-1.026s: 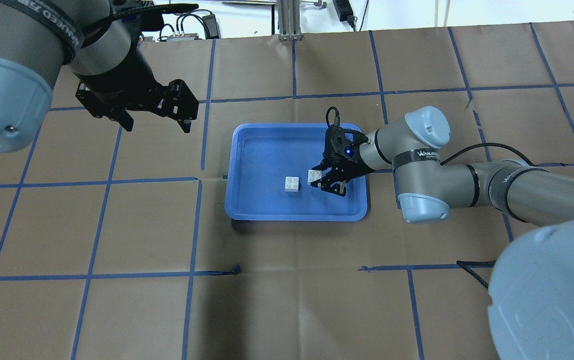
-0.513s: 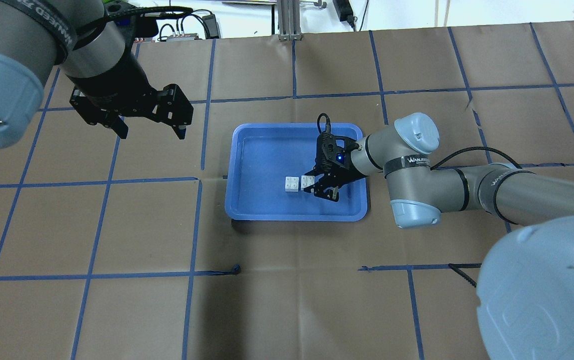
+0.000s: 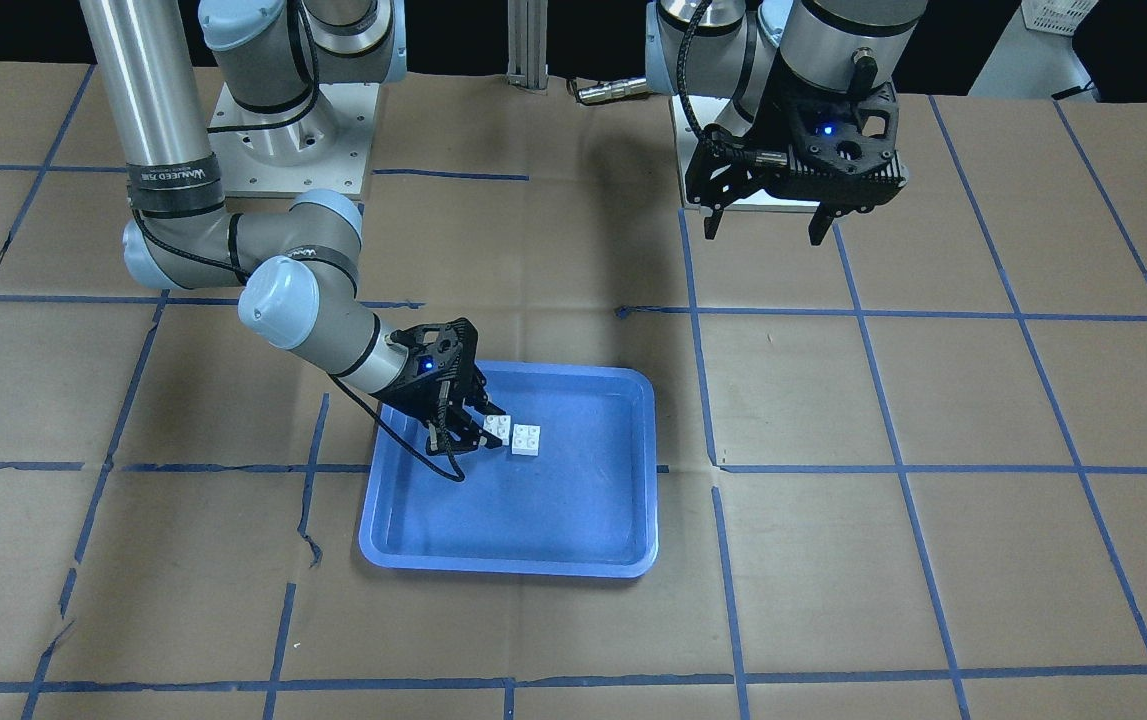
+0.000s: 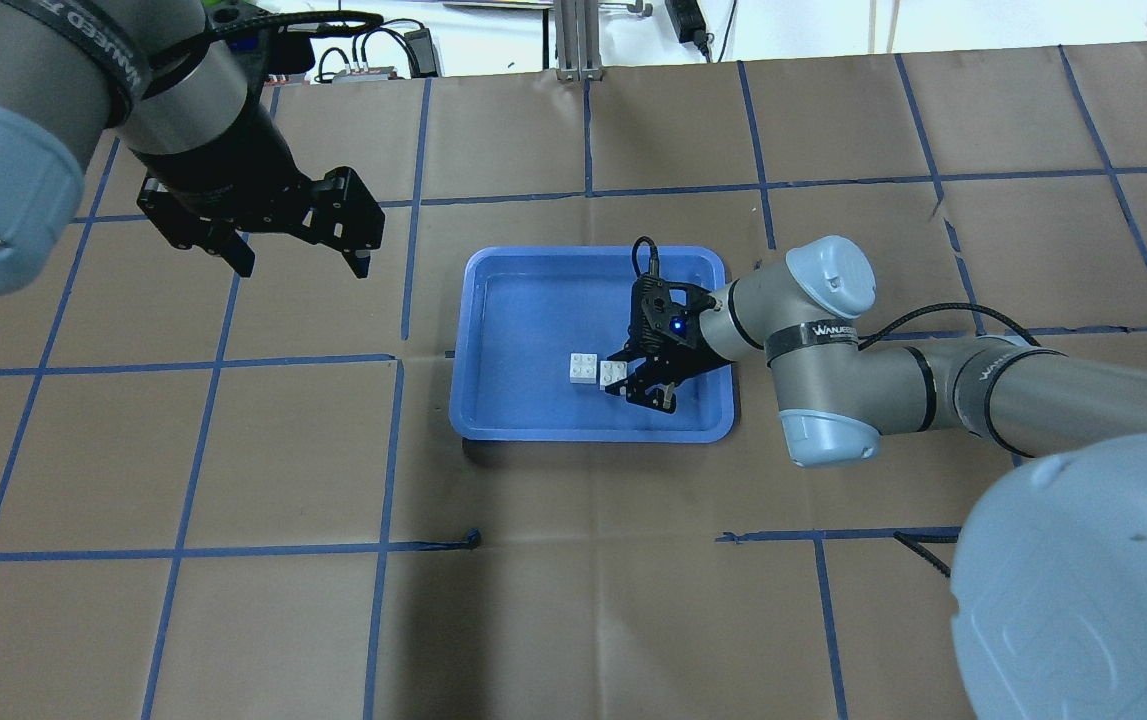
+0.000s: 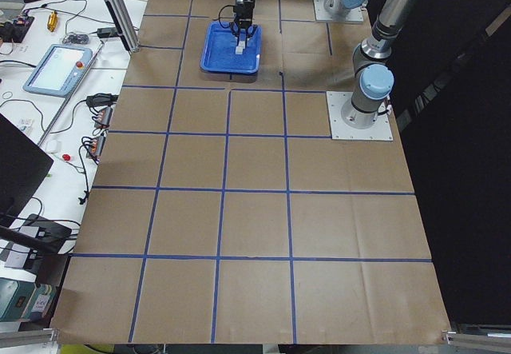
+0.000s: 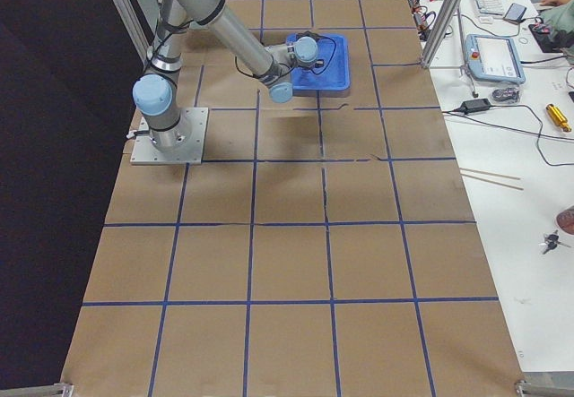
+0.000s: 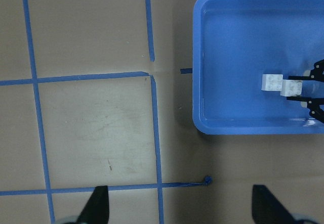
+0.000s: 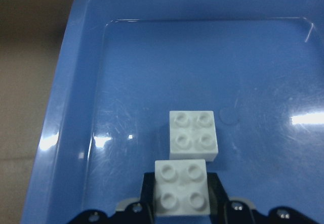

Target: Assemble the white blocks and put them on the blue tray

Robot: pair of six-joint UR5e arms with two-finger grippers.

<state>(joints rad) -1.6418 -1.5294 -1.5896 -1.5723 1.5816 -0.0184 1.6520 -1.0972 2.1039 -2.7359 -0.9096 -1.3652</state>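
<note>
The blue tray [image 4: 523,300] lies mid-table. One white block [image 4: 584,368] rests studs-up on its floor. My right gripper [image 4: 623,378] is shut on the second white block [image 4: 613,374] and holds it studs-up right beside the resting one. In the right wrist view the held block [image 8: 181,186] sits between my fingers, just short of the resting block [image 8: 193,133] and offset a little to one side. I cannot tell whether they touch. My left gripper [image 4: 303,268] is open and empty, high over the table left of the tray. Both blocks also show in the front view [image 3: 496,428] [image 3: 526,438].
The table is brown paper with a blue tape grid [image 4: 393,360]. The tray's rim [image 8: 71,107] is raised all round. A loose tape end [image 4: 473,538] lies in front of the tray. Cables and electronics [image 4: 373,50] sit beyond the far edge.
My right gripper has carried its white block slightly leftward, up to the resting block. My left arm shifted slightly left, then held still.
</note>
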